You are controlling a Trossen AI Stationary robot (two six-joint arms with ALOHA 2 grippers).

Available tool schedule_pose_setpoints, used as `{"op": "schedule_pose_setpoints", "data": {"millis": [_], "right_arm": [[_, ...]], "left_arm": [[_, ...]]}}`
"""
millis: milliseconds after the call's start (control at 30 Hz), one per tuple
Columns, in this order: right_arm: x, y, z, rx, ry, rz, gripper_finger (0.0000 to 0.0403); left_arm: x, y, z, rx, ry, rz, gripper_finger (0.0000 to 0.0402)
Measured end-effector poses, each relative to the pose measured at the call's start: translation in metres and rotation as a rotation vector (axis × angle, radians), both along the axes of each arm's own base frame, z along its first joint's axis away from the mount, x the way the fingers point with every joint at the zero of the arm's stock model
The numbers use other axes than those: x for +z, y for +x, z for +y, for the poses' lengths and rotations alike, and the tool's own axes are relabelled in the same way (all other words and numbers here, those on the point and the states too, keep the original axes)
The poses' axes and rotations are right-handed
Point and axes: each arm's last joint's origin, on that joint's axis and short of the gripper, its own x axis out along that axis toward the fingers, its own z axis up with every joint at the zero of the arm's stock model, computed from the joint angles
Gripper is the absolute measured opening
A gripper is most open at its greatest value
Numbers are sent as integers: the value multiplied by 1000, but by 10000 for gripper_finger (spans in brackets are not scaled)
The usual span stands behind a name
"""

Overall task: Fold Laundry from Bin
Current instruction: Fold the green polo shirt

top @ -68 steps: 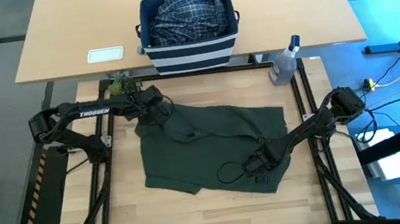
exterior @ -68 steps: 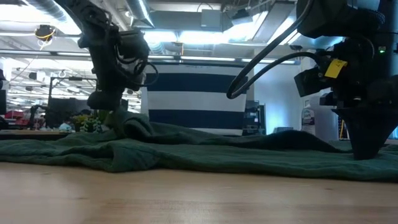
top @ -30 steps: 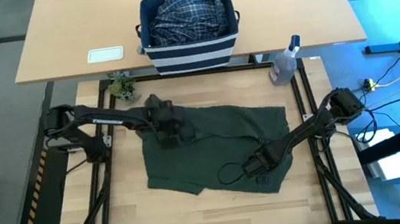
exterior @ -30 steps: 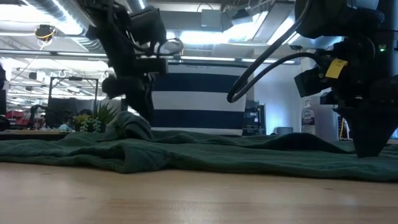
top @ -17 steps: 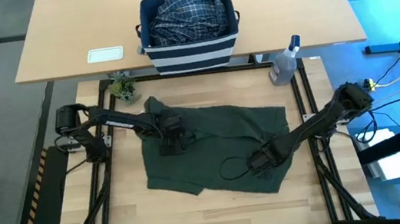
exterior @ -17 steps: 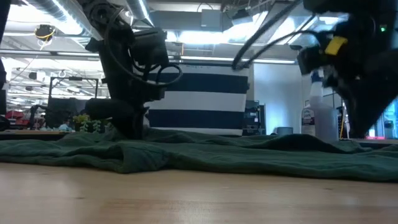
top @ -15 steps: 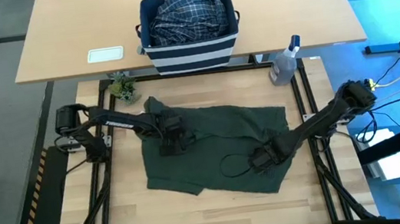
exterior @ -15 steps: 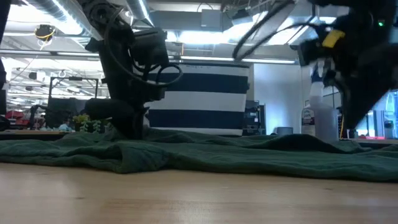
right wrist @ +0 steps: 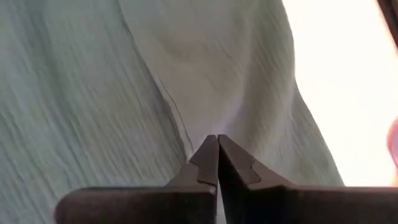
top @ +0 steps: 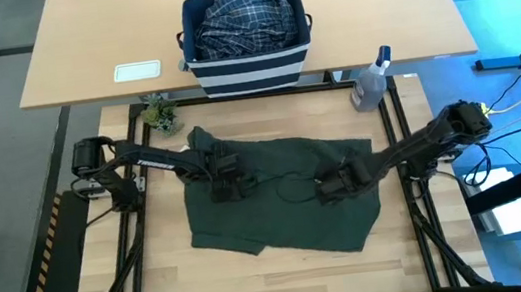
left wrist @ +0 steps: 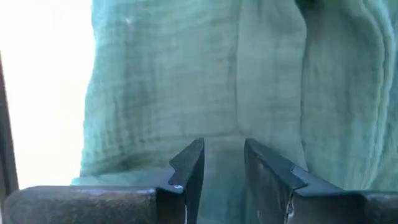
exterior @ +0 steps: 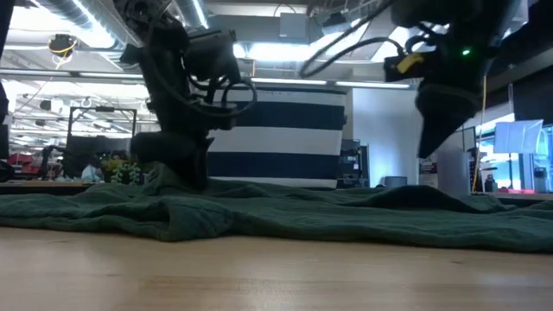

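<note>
On olive garment (top: 278,199), left claw (top: 224,189) slightly parted, right claw (top: 330,187) closed

My left gripper (top: 225,183) sits low on the olive-green garment (top: 280,219) near its left shoulder, fingers (left wrist: 189,168) parted a little. My right arm reaches across from the right, its gripper (top: 331,185) over the garment's right part, fingertips pressed together, nothing visibly between them.

Overhead light: bright, even, soft shadows beside the dark olive-green garment (top: 282,194).
Low view: ceiling lamps glare above the bin (exterior: 276,142); foreground blurred.
Wrist views: table blown out white beside garment.
</note>
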Motion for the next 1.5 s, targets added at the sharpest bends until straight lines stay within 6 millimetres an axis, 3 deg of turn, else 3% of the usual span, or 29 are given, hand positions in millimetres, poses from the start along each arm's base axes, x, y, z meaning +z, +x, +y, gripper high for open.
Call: {"op": "schedule_pose_setpoints", "data": {"millis": [200,467,600,933,1367,1500], "right_arm": [[-19,3,-17,3,34,-26,1],[-57,-23,-26,-28,167,71,1],[-64,-32,-21,-48,197,92,1],[-60,-42,-14,-63,207,120,1],[-33,-48,-17,-51,216,-29,1],[-27,-46,-16,-41,238,-88,1]], "left_arm": [[3,-1,2,8,4,29,109],[0,-12,14,56,3,133,109],[0,-18,22,87,19,179,109],[5,-24,36,153,93,196,109],[72,-45,28,160,159,-68,109],[87,-51,14,89,16,-166,109]]}}
